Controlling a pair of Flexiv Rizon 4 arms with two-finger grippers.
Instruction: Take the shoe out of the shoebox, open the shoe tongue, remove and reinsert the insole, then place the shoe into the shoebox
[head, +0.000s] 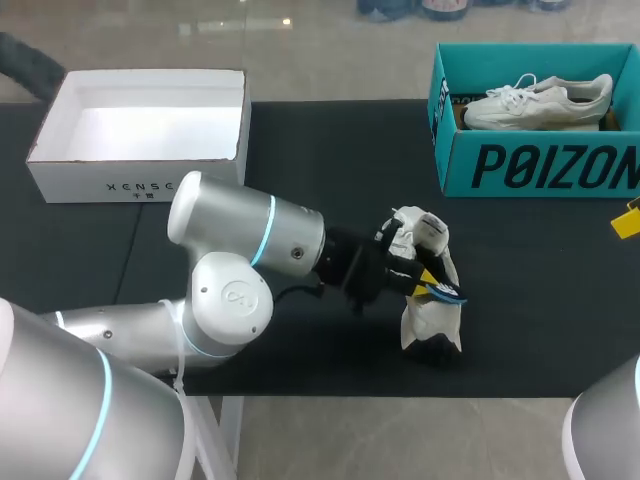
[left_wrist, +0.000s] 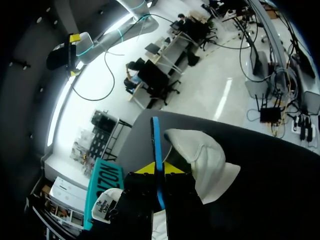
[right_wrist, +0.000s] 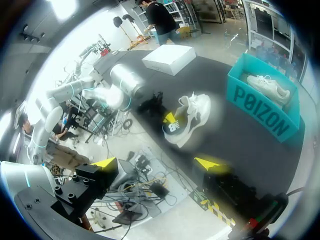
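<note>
A white shoe with black patches (head: 428, 300) lies on the black table (head: 300, 150), right of centre. My left gripper (head: 425, 280) is at the shoe's opening. In the left wrist view its yellow tips (left_wrist: 159, 169) are shut on the thin blue insole (left_wrist: 156, 145), which stands on edge between them, with the white shoe (left_wrist: 202, 160) just ahead. The teal shoebox (head: 540, 165) stands at the back right with a second white shoe (head: 540, 100) inside. My right gripper (right_wrist: 159, 164) hangs open and empty, high off the table's right side, far from the shoe (right_wrist: 190, 117).
An open white box (head: 140, 175) sits at the back left of the table. My left arm's big shoulder link (head: 235, 295) overhangs the front edge. One yellow tip of the right gripper (head: 628, 218) shows at the right edge, below the teal shoebox.
</note>
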